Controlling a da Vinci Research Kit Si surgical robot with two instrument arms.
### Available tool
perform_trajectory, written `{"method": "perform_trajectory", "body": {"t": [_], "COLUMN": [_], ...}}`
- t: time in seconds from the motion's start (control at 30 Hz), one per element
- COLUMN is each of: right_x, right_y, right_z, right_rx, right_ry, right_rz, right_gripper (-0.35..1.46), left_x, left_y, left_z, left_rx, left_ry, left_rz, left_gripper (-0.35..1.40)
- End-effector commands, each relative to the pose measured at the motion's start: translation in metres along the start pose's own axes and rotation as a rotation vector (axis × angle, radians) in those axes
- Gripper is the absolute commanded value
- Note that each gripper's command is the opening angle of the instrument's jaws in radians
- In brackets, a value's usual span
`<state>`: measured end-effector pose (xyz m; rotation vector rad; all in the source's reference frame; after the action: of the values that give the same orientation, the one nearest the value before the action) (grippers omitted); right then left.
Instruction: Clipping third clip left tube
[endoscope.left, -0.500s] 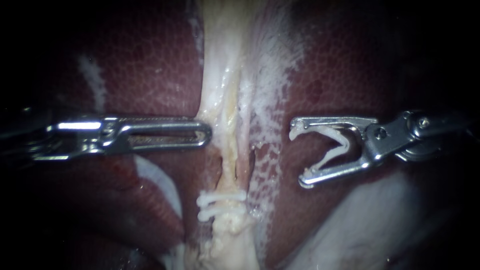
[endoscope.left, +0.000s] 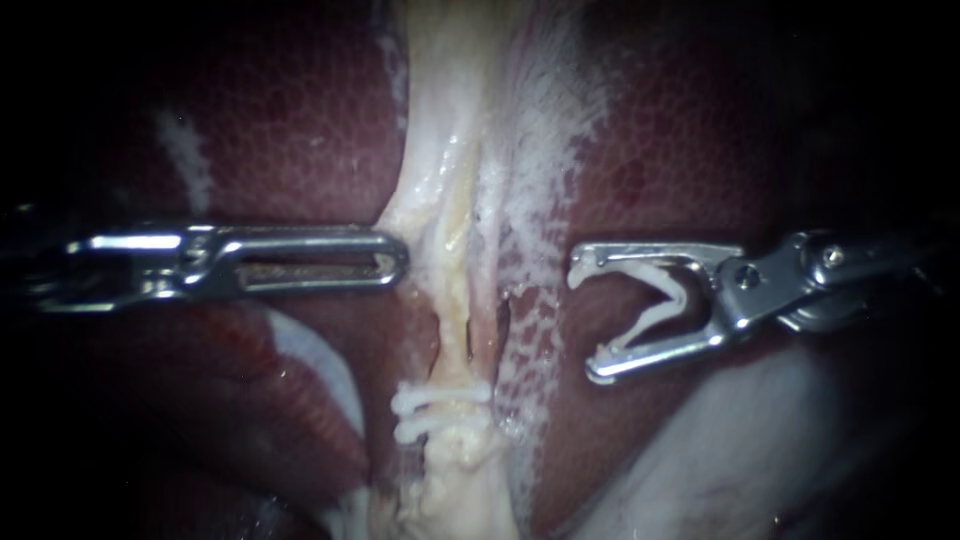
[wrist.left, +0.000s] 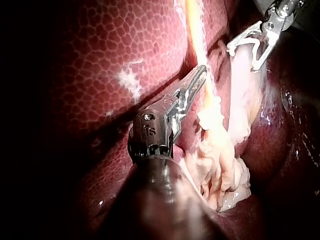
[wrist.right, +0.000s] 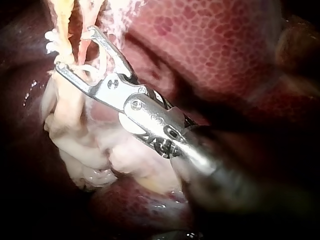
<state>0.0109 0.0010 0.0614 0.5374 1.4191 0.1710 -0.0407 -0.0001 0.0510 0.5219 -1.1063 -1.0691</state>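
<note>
The right instrument (endoscope.left: 585, 322), an open clip (endoscope.left: 667, 290) gripped in its jaws, is being brought closer to the tube (endoscope.left: 450, 270) ahead, readying the third clipping

The liver (endoscope.left: 300, 130) fills both sides of the frame, dark red and wet, its surface patterned with fine small cells. A white streak (endoscope.left: 185, 160) marks it at the upper left, and a lacy white film (endoscope.left: 545, 150) spreads over it just right of centre, from the top down past the middle. A pale, smooth mass (endoscope.left: 720, 450) lies at the lower right.
</note>
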Motion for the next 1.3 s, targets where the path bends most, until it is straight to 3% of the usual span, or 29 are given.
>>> {"method": "perform_trajectory", "body": {"t": [0.03,0.27,0.4,1.03,1.3], "right_x": [-0.0006,-0.0035,-0.0042,-0.0049,-0.004], "right_y": [0.0001,0.0008,0.0007,0.0015,0.0001], "right_z": [0.0006,0.0044,0.0063,0.0129,0.0137], "right_rx": [0.003,0.027,0.04,0.077,0.146], "right_ry": [0.0,0.004,0.005,0.01,0.017], "right_rz": [0.005,0.046,0.057,0.072,0.126], "right_gripper": [0.6,0.6,0.6,0.6,0.59], "left_x": [-0.0002,-0.0009,-0.0008,-0.0008,-0.0007], "left_y": [-0.0003,-0.0015,-0.0015,-0.0015,-0.0014], "left_z": [-0.0003,-0.0012,-0.0013,-0.0014,-0.0014], "left_rx": [0.002,0.005,0.006,0.006,0.007], "left_ry": [-0.004,-0.015,-0.015,-0.015,-0.014], "left_rz": [-0.003,-0.007,-0.007,-0.007,-0.007], "left_gripper": [-0.35,-0.35,-0.35,-0.35,-0.35]}}
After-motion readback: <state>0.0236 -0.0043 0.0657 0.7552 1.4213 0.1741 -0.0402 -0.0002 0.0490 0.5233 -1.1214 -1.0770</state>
